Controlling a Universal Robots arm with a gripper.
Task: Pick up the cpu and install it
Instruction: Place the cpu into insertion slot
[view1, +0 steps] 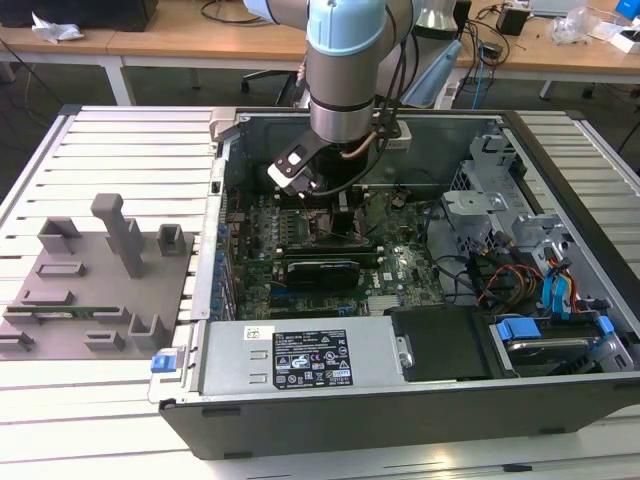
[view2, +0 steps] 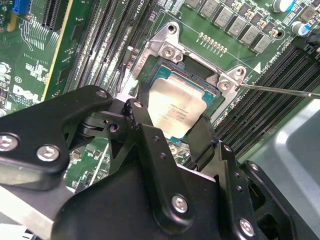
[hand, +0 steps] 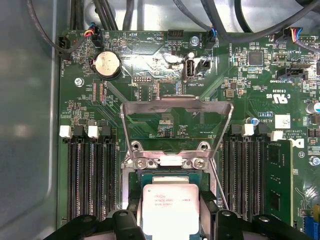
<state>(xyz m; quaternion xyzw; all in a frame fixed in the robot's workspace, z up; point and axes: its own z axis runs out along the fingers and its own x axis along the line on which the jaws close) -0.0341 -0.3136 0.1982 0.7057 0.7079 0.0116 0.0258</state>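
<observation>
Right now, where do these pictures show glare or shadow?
First wrist view: white glare on the board beside the battery. Second wrist view: the cpu gleams, the gripper looms dark. Exterior view: even light, shade inside the case.

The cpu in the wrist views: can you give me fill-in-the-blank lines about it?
The hand is open around the cpu at the ___ of the motherboard.
The metal retention frame beside it is flipped ___.
The round silver disc on the motherboard is a coin ___.
Missing: socket; open; battery.
</observation>
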